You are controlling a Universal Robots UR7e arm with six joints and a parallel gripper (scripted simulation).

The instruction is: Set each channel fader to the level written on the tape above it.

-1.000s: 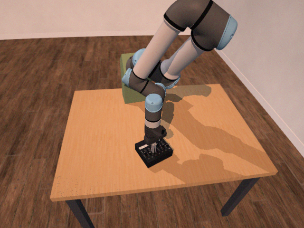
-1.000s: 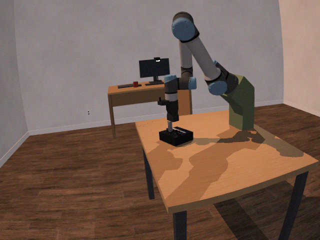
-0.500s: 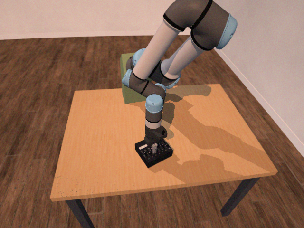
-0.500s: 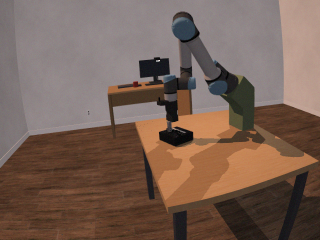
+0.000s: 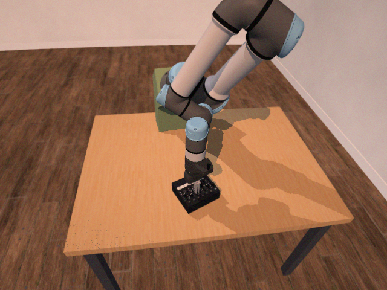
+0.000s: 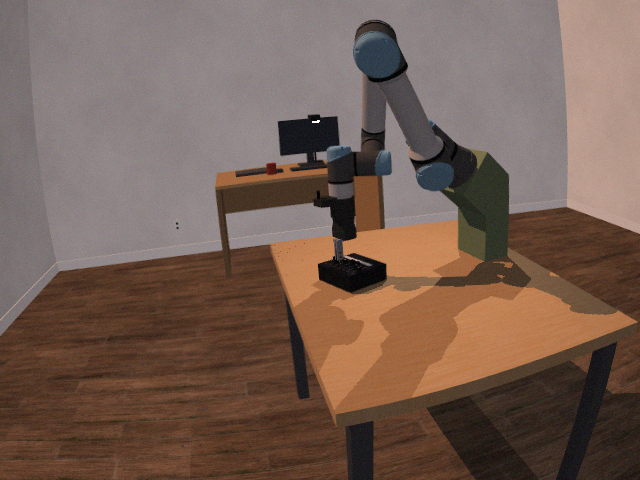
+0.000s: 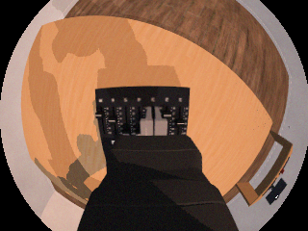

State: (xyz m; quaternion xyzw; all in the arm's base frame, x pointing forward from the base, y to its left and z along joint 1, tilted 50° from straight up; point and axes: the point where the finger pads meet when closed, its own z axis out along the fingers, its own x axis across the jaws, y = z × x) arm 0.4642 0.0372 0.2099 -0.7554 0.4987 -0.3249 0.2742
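The lighting desk (image 5: 203, 202) (image 6: 356, 279) (image 7: 106, 99) is a small black box standing flat on the wooden table (image 5: 124, 174) (image 6: 465, 320). It carries a row of small fader caps and a white tape strip along its far edge; the written levels are too small to read. My gripper (image 5: 196, 188) (image 6: 338, 254) (image 7: 152, 114) is shut, fingers pressed together. It points straight down, and its tips are among the faders near the middle of the row. In the wrist view the two pale fingers hide the fader below them.
The arm's green pedestal (image 5: 165, 121) (image 6: 483, 206) stands at the table's back edge. A second desk (image 6: 268, 183) with a monitor stands by the far wall, away from the table.
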